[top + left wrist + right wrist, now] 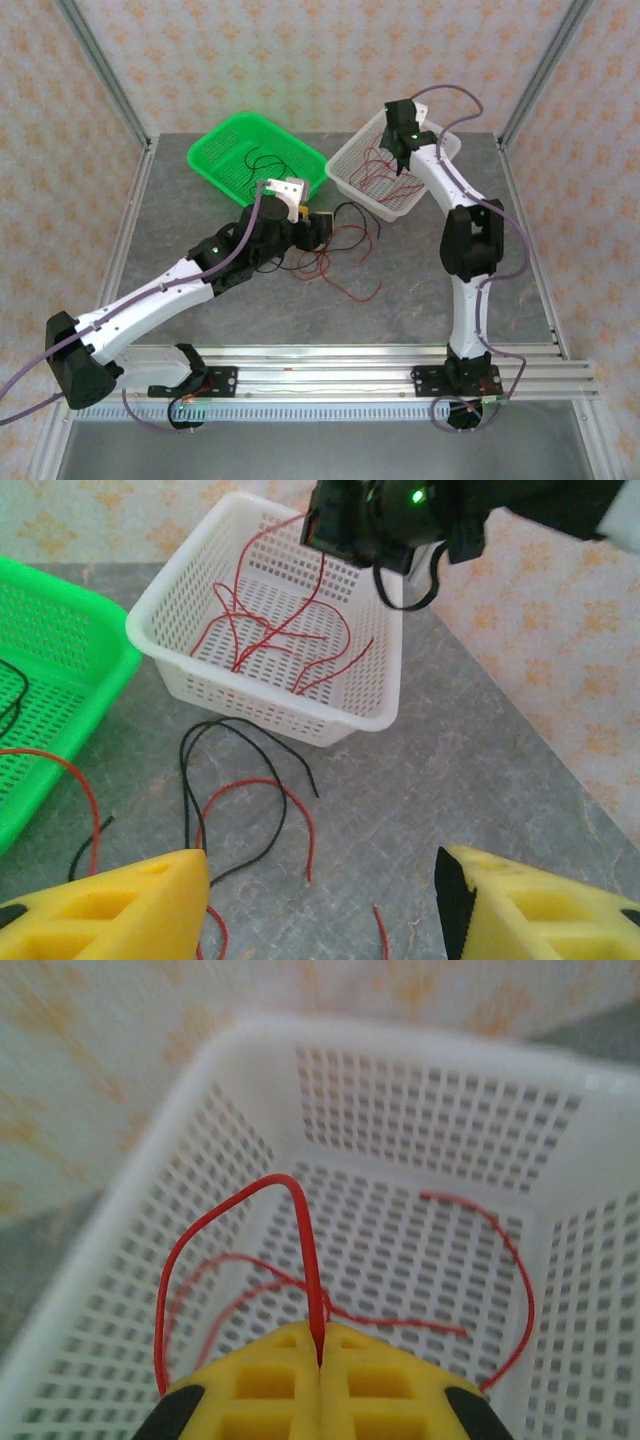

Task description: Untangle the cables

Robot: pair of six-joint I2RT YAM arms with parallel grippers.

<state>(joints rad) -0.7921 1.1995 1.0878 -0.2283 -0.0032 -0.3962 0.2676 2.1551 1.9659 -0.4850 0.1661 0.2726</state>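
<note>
Now, right claw (320,1352) pinched on a red cable (303,1222) over white basket (228,1072) — left claw (322,872) agape, empty, above loose cables (252,780).

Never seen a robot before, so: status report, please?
Left tool open above loose cables on table. Right tool shut on red cable over white basket. Nothing blocking.

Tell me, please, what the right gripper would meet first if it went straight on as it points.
Probably the perforated floor of the white plastic basket, among thin red wires; the right gripper, shut on a looped red wire, points into it. Depth is unclear.
</note>
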